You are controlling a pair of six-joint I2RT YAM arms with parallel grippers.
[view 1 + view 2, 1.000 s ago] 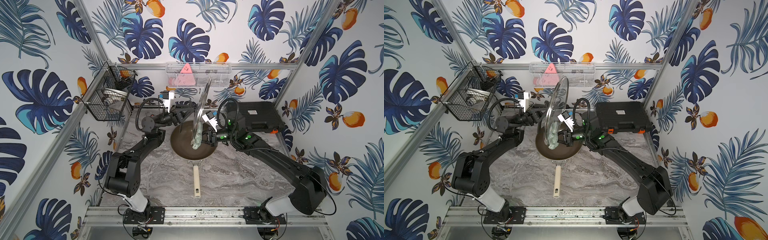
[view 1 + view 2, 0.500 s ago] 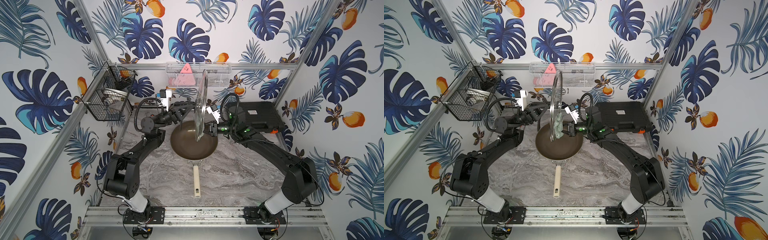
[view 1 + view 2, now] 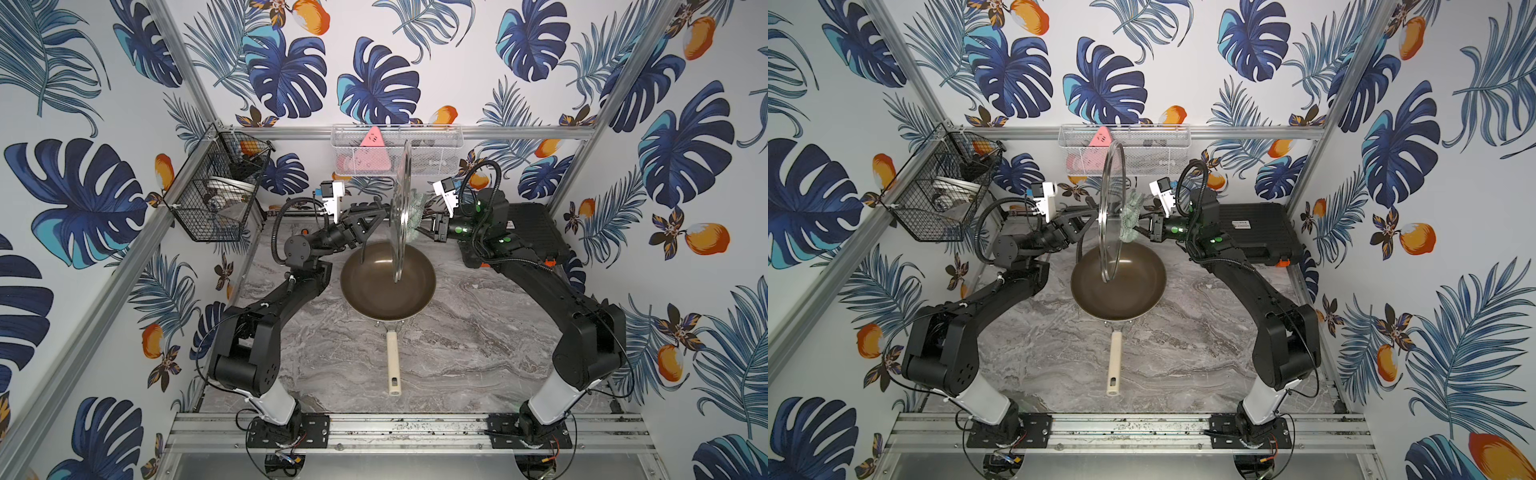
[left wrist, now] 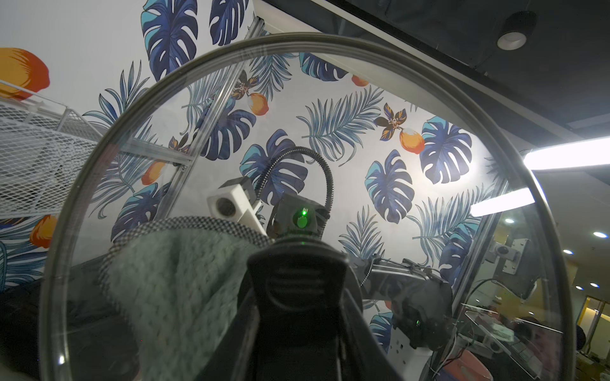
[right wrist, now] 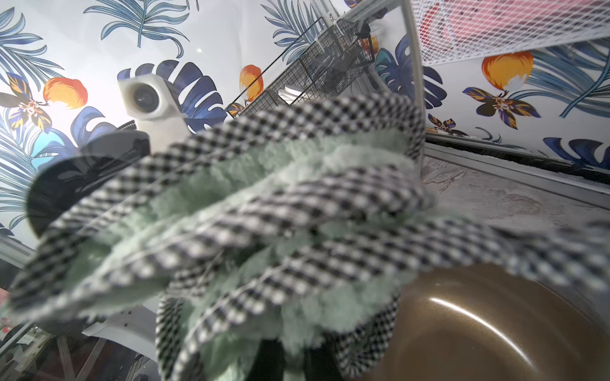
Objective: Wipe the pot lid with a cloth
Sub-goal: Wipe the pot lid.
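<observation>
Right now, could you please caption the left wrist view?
Through the clear pot lid, the mint cloth rests against its far side.

The bunched cloth point(image 5: 264, 214) is pressing against the pot lid point(image 5: 82, 174), hiding part of its glass, the pan point(image 5: 478, 330) sitting below the lid.

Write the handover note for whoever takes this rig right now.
Left gripper: shut on the lid's handle, holding the lid on edge above the pan.
Right gripper: shut on the cloth, which is bunched against the lid's underside.
Done: lid lifted, cloth brought to the glass.
Left: finish wiping; how much glass has been covered cannot be told. After that, probably set lid and cloth down.
</observation>
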